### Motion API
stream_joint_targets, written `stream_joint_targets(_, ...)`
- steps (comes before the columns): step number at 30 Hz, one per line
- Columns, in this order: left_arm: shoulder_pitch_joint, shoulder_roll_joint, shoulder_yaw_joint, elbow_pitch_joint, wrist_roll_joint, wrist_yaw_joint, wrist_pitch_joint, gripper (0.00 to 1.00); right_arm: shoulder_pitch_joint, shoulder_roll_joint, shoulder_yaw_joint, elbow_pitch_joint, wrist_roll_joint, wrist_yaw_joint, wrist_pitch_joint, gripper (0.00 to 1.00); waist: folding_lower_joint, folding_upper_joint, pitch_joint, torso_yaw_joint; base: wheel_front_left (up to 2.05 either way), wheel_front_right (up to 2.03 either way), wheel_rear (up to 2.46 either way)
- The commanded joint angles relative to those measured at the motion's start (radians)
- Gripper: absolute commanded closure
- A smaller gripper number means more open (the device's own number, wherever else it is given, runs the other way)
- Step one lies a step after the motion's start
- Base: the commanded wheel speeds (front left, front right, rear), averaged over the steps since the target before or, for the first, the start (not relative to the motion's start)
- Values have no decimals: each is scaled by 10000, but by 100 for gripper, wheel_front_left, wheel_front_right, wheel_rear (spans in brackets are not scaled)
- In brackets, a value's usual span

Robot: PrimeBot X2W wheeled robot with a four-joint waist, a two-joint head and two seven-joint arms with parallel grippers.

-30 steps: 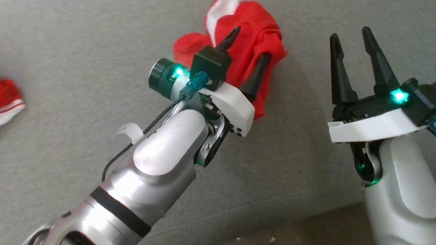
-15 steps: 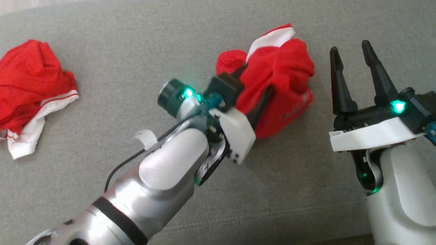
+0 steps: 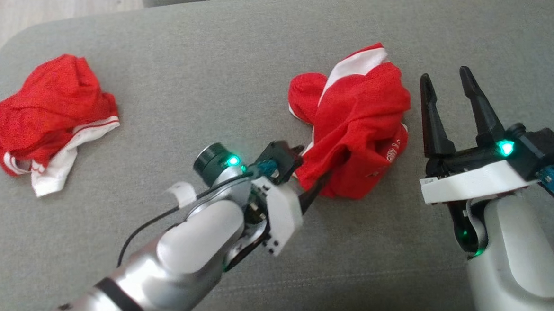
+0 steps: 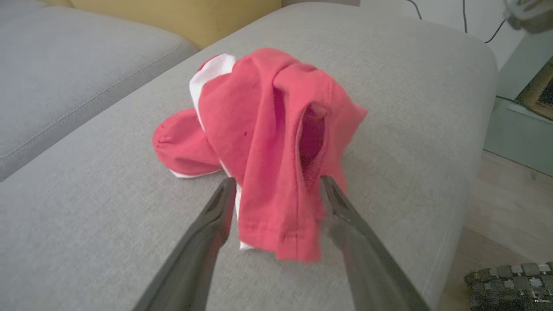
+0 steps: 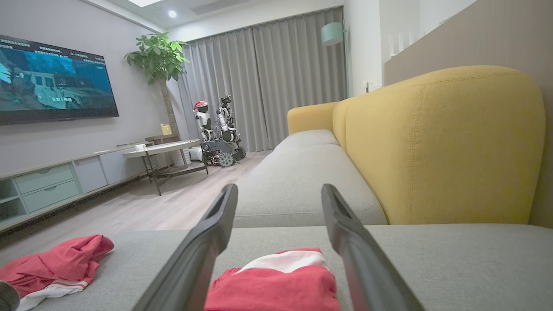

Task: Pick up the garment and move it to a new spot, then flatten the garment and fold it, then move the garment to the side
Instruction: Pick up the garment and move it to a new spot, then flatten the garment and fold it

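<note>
Head view: your left gripper point(image 3: 308, 170), jaws spread, is leaving the crumpled red-and-white garment point(image 3: 356, 132) at its near edge; your right gripper point(image 3: 445, 75) hovers spread beside it.

Left wrist view: a hemmed fold point(image 4: 281, 233) hangs between the 2 fingers point(image 4: 207, 233) as they back away, open.

Right wrist view: the garment lies below the jaws.

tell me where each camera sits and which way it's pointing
Head view: on the head, looking down at the sofa seat; left gripper at the garment, right gripper beside it.
Left wrist view: on that wrist, looking along its open fingers at the garment between them.
Right wrist view: low over the seat, facing along the sofa toward grey curtains; its open fingers frame the garment.
Shared: all show that garment; head and right wrist views also show a second garment.
</note>
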Motion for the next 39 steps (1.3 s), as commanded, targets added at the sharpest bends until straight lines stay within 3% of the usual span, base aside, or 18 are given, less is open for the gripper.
stream_joint_targets(1, -299, 369, 268, -419, -49, 15, 58, 0, -28, 87, 215, -338, -36, 65, 24, 0, 0, 0, -95, 116, 0, 0, 0)
stream_joint_targets(4, -157, 702, 332, -690, -29, 230, 18, 0, -8, 87, 224, -353, -22, 65, 34, 0, 0, 0, -155, 199, 0, 0, 0)
stream_joint_targets(11, 888, 1736, 1620, -1814, -606, 1621, -1311, 0, 232, 87, 142, -449, -60, 65, 127, 0, 0, 0, -401, 520, 0, 0, 0)
stream_joint_targets(15, 1654, 2027, 2842, -2575, -806, 2421, -2260, 0, 477, 87, 11, -612, -151, 65, 235, 0, 0, 0, -455, 764, 0, 0, 0)
stream_joint_targets(20, 3114, 1961, 4977, -4127, 56, 2757, -2346, 0, 804, 87, -99, -729, -253, 65, 369, 0, 0, 0, -562, 936, 0, 0, 0)
stream_joint_targets(24, 4541, 1575, 6583, -4954, 1035, 2479, -2349, 0, 1103, 87, -78, -836, -227, 65, 437, 0, 0, 0, -633, 943, 0, 0, 0)
stream_joint_targets(29, 6033, 675, 8302, -5601, 2057, 1753, -2350, 0, 1477, 87, -39, -901, -134, 65, 489, 0, 0, 0, -676, 802, 0, 0, 0)
stream_joint_targets(35, 6894, -418, 9615, -5509, 3071, 478, -2351, 0, 1578, 87, 92, -1007, -128, 65, 579, 0, 0, 0, -554, 683, 0, 0, 0)
stream_joint_targets(39, 6877, -785, 10132, -5357, 3430, -31, -2351, 0, 1561, 87, 303, -980, -141, 65, 742, 0, 0, 0, -474, 691, 0, 0, 0)
